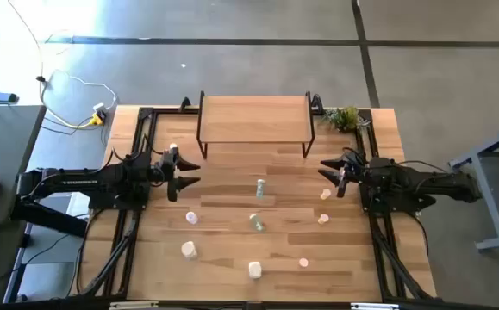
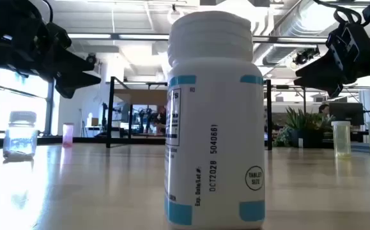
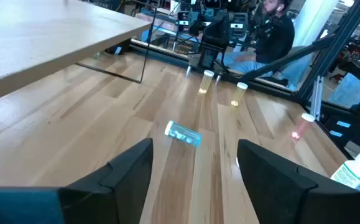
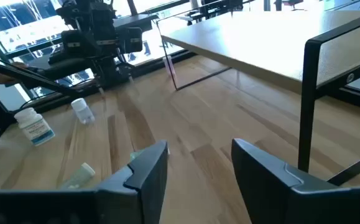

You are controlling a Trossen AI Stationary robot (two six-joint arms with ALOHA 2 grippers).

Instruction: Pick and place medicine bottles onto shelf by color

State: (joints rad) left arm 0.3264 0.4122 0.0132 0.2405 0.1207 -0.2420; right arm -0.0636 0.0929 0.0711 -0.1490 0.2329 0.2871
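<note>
The shelf (image 1: 253,119) carries nothing. The medicine bottles (image 1: 255,269) stand scattered on the worktop (image 1: 232,198) before it. Left gripper (image 1: 183,172) and right gripper (image 1: 329,171) hover either side, jaws partly open, empty, apparently ready for a first pick.

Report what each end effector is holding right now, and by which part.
Nothing is held. The left end effector and the right end effector are both open and empty above the table; the medicine bottles stand or lie untouched.
</note>
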